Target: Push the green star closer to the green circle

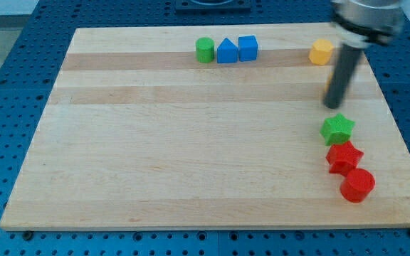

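Note:
The green star (337,129) lies near the view's right edge of the wooden board. The green circle (204,50) stands far off at the view's top, left of centre. My tip (332,105) is just above the green star in the view, a small gap apart from it. The rod rises up and to the right towards the arm at the view's top right.
A blue triangle block (226,51) and a blue cube (248,48) stand right of the green circle. A yellow block (321,52) sits at the top right. A red star (344,157) and a red circle (357,185) lie just below the green star. An orange sliver (327,89) shows behind the rod.

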Action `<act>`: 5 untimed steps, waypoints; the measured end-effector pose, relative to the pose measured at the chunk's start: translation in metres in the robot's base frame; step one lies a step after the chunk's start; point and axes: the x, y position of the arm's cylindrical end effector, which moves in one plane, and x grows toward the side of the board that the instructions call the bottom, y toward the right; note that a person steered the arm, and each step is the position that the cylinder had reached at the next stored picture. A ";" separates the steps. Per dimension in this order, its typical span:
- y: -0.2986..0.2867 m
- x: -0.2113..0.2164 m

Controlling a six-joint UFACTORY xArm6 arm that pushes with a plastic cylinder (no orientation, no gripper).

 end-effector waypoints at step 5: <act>-0.004 0.058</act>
